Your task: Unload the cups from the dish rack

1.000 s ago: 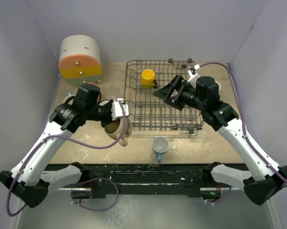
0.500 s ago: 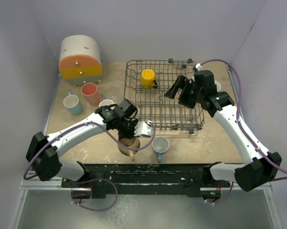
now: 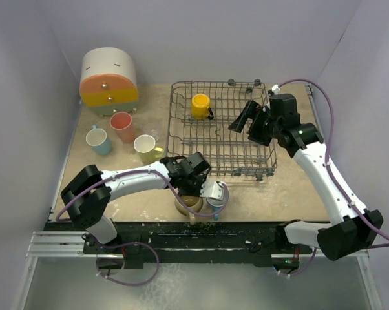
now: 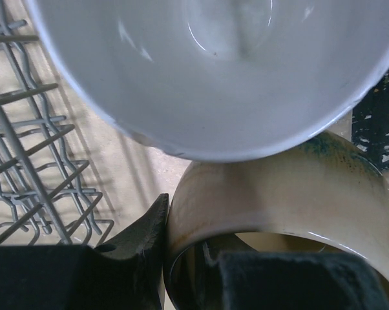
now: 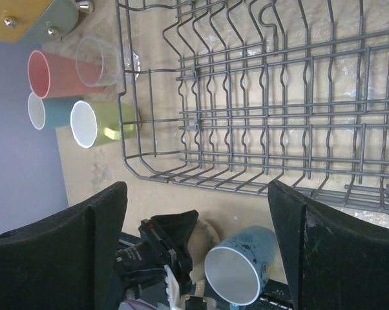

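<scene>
Pale lilac walls box in a beige table. At its near edge, the left gripper pinches the tan mug's wall, touching a blue mug. Other cups stand near the left edge. Toward the far edge, the dish rack holds one yellow mug, seemingly the last. The right gripper hovers there, spread wide and empty.

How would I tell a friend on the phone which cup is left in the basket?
Find the big dark grey wire dish rack in the middle of the sandy table. Look inside it, toward its far left corner, for a small yellow mug. It is the only cup inside the rack; the other cups in view are all outside it.
</scene>
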